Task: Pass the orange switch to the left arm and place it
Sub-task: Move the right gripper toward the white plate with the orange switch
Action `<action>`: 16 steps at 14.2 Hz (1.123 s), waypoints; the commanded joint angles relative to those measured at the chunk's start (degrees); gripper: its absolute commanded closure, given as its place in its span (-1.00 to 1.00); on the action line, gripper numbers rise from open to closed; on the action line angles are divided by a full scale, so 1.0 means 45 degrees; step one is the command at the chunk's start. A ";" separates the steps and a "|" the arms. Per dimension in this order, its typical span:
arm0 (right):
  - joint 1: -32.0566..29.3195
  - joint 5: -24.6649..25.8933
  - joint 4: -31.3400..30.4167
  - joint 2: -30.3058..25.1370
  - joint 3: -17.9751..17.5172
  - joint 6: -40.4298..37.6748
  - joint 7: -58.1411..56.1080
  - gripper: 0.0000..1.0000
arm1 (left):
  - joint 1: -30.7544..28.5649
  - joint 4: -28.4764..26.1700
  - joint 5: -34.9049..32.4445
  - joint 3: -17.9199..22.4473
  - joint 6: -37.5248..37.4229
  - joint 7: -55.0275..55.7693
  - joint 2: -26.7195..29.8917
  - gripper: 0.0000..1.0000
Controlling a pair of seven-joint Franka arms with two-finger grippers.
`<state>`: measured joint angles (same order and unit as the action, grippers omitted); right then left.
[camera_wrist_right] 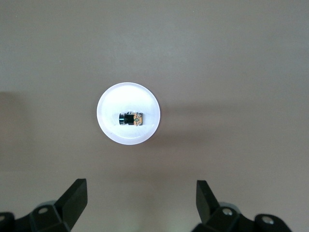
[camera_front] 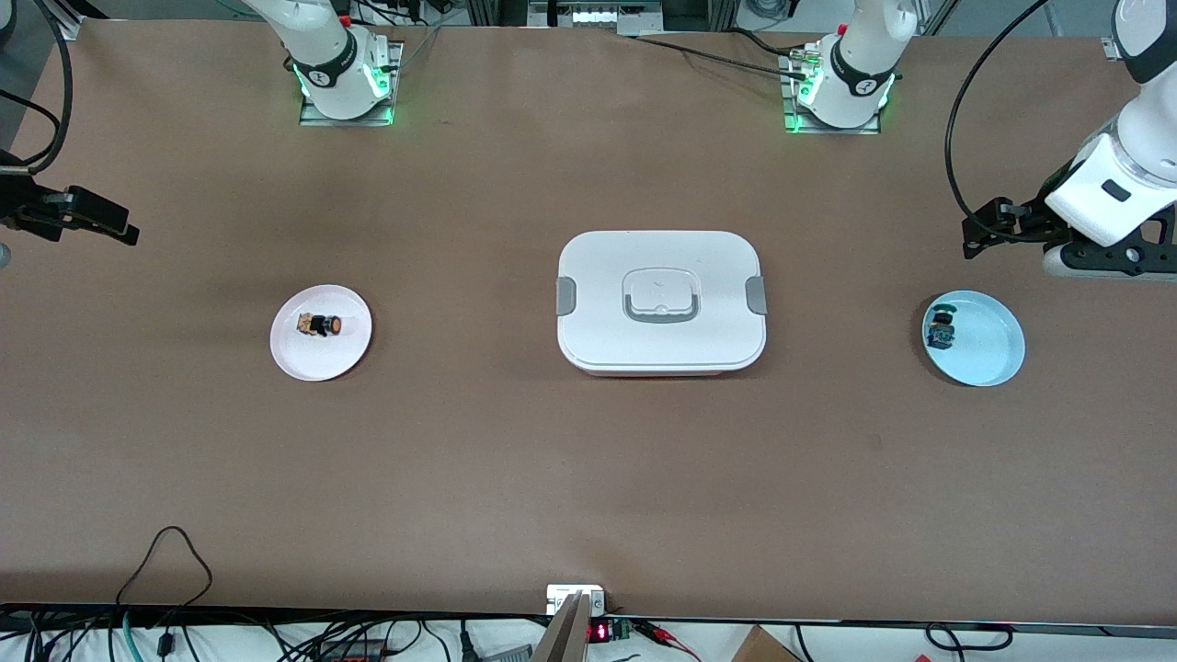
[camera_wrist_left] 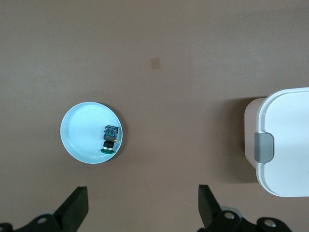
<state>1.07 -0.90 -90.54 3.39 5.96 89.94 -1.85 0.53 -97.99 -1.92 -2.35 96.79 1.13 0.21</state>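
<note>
Nothing is being gripped yet: the orange switch (camera_front: 320,325) is lying on the white plate (camera_front: 296,354) toward the right arm's end of the bench, well apart from the box (camera_front: 660,302). The right claw (camera_wrist_right: 140,193) is being held wide open and empty above that plate (the left claw (camera_wrist_left: 142,198), equally spread, is waiting near the blue plate (camera_front: 988,354)). A descent onto the switch is judged to be called for next.

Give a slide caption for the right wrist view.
Right claw open, hovering above the orange switch on its white plate.

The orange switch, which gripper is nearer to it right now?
Right. The right gripper hangs near the orange switch on its white plate; the left gripper is at the table's opposite end.
</note>
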 commanded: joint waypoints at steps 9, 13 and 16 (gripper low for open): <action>-0.0120 -0.0170 0.0101 0.1023 -0.0036 0.0053 0.0059 -1.00 | 0.0038 -0.0001 -0.0159 0.0015 -0.0044 -0.0056 0.0032 -1.00; -0.0120 -0.0171 0.0101 0.1394 -0.0036 0.0637 0.0079 -1.00 | 0.0038 -0.0001 -0.0159 -0.0004 -0.0064 -0.0037 0.0032 -1.00; -0.0101 -0.0035 0.0101 0.1842 -0.0036 0.1241 0.0138 -1.00 | 0.0038 -0.0001 -0.0159 0.0015 -0.0063 -0.0037 0.0032 -1.00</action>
<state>0.93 -0.94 -90.71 10.35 6.04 94.08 -1.82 0.53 -97.99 -1.92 -2.35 96.79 1.13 0.21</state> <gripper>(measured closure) 0.000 0.000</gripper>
